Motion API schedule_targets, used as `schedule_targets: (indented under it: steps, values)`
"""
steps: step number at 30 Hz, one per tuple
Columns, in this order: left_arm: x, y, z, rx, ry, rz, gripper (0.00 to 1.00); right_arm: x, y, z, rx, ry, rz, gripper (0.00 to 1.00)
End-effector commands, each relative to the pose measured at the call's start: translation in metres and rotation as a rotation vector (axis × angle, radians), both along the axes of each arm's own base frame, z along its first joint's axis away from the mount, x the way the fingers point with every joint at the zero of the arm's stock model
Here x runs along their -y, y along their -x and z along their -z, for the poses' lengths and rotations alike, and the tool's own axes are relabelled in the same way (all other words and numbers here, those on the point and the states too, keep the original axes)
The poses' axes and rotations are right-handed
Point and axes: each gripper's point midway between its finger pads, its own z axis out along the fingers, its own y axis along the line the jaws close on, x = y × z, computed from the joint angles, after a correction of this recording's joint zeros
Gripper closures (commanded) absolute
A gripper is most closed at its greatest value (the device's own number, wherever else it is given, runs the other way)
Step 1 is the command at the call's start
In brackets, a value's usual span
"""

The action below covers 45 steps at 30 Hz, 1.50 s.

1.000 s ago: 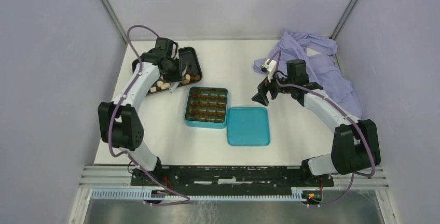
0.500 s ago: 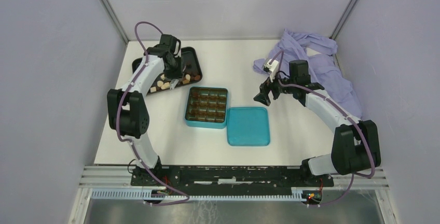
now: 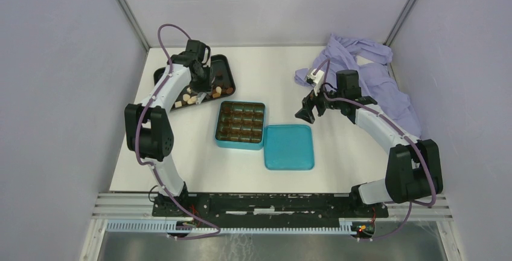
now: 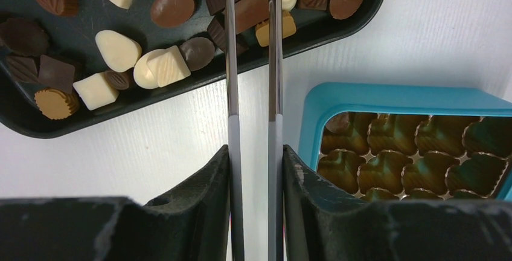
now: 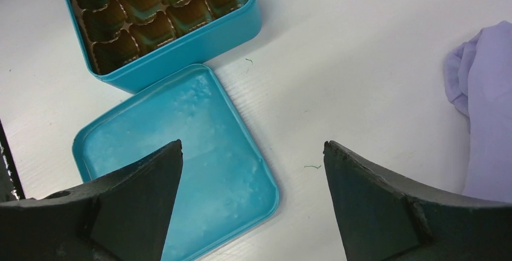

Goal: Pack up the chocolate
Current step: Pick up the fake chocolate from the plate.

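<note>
Left pincer, narrow, clamped on tweezers whose blades reach into the tray at the desk's far-left corner. Over the last second my left elbow has drawn up and inward, and the blade tips have settled among the chocolate. They now straddle a brown block; I cannot tell whether it is pinched. I judge this the pick of a further piece, since the far-left corner cell of the box, mid-desk, already holds a chocolate; the other cells I can see look empty. Right pincer, unmoved, hangs wide apart over bare desk between the lid and the cloth at the far-right corner. Edges to clear: tray rim, then box wall, with only a narrow strip of desk between them. The lid lies just beside the box's near-right corner, off that path.
</note>
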Motion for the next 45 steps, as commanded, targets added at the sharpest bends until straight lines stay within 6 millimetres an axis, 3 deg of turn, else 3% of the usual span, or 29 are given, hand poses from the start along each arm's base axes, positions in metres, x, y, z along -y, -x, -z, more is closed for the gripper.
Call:
schedule_targets:
  steps: [1, 9, 20, 31, 45]
  values:
    - [-0.006, -0.007, -0.034, 0.090, -0.025, 0.025, 0.61, -0.001, -0.002, -0.003, 0.015, -0.011, -0.015, 0.07]
    - [-0.011, -0.006, -0.027, 0.070, -0.035, 0.015, 0.61, -0.002, -0.001, -0.002, 0.012, -0.014, -0.017, 0.07]
    - [-0.011, -0.009, -0.031, 0.084, -0.032, 0.002, 0.61, -0.002, -0.001, -0.002, 0.010, -0.017, -0.019, 0.08]
    - [-0.008, -0.009, -0.054, 0.141, 0.016, -0.062, 0.61, -0.003, 0.000, -0.001, 0.003, -0.022, -0.023, 0.07]
    - [-0.007, -0.009, -0.041, 0.111, 0.051, -0.186, 0.61, -0.004, 0.001, -0.001, 0.001, -0.032, -0.026, 0.07]
